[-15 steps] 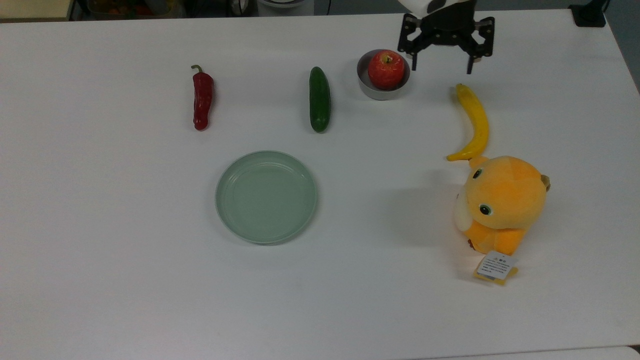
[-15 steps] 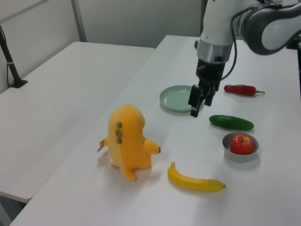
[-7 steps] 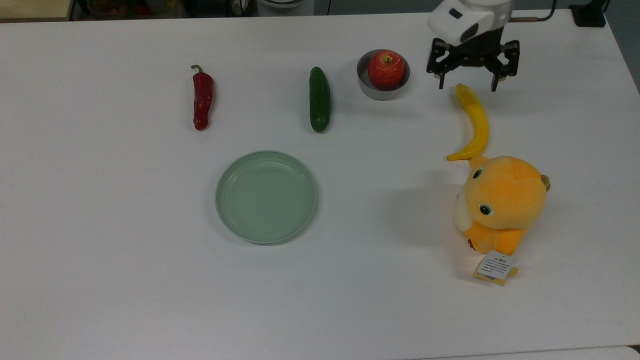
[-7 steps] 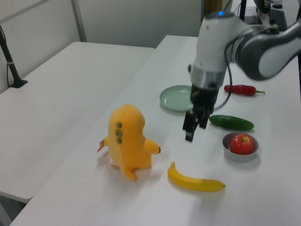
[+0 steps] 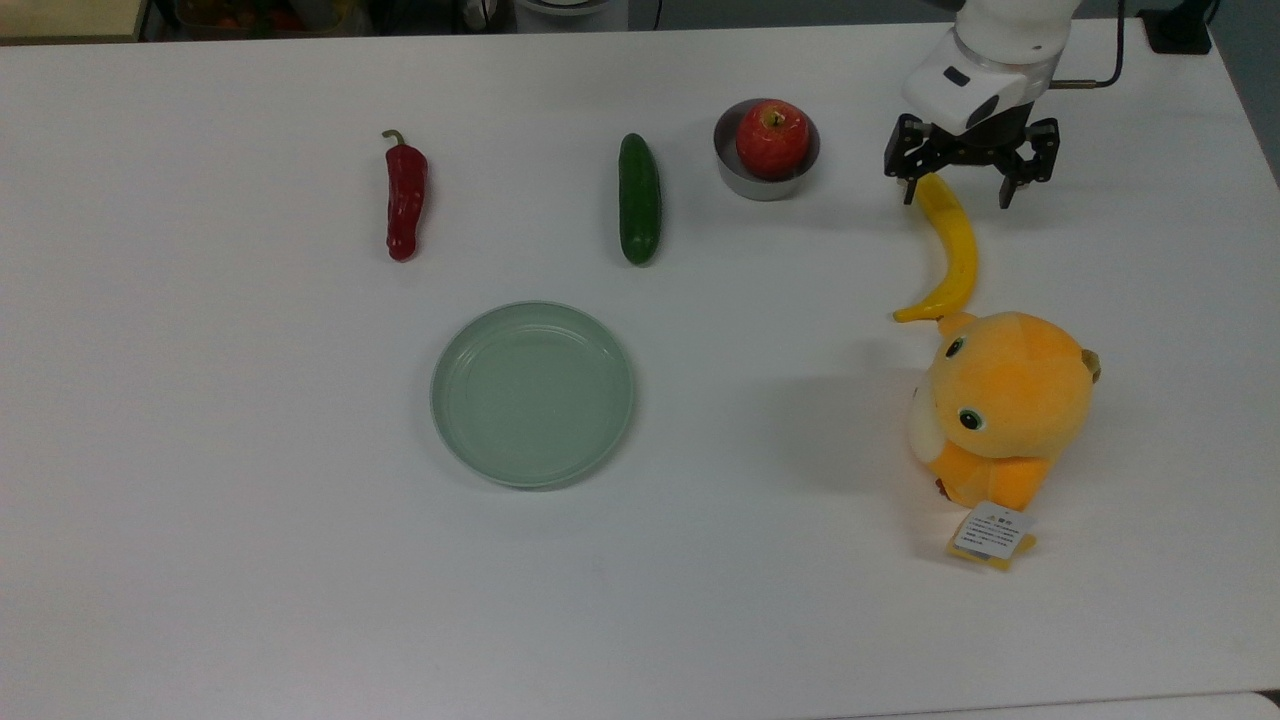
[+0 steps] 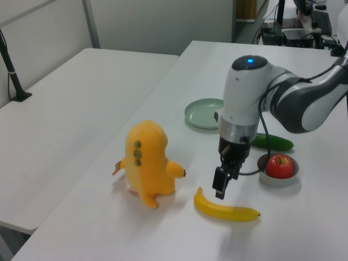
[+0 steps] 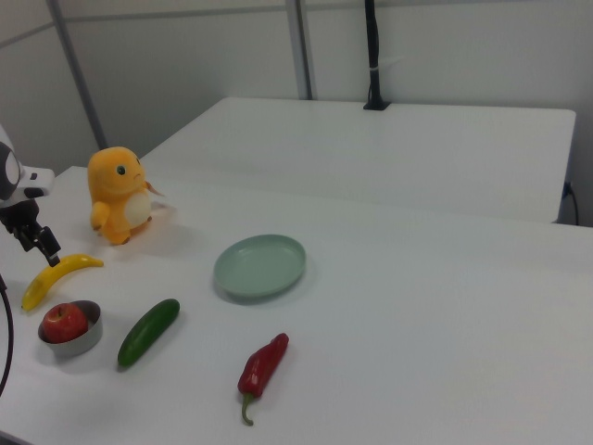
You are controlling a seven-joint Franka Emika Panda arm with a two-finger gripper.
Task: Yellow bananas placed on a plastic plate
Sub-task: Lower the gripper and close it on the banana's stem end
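White worktop [image 5: 250,560] spread wide under everything. Arm [image 6: 255,103] bent low over the top view's upper right corner, blue light glowing on its joint in the left view. Orange plush [image 5: 1005,410] sitting at the top view's right, paper tag at its foot, one arm just short of the banana's lower tip. Green plate [image 5: 532,394] flat and bare near the middle, well apart from the banana. Hand [image 5: 968,192] poised over the banana's upper end, fingers [image 5: 909,190] spread wide, straddling that tip in the top view, nothing gripped. In the left view, hanging just above the fruit, not clamped on it. Banana [image 5: 950,248] lying on the worktop between hand and plush, curved, bowed toward the top view's right. Cucumber [image 5: 639,198] straight, just beside the bowl on the top view's left. Red pepper [image 5: 405,198] farther toward the top view's left, stem pointing up-frame. Small metal bowl [image 5: 735,172] near the banana's upper end. Red apple [image 5: 772,138] nestled inside the bowl.
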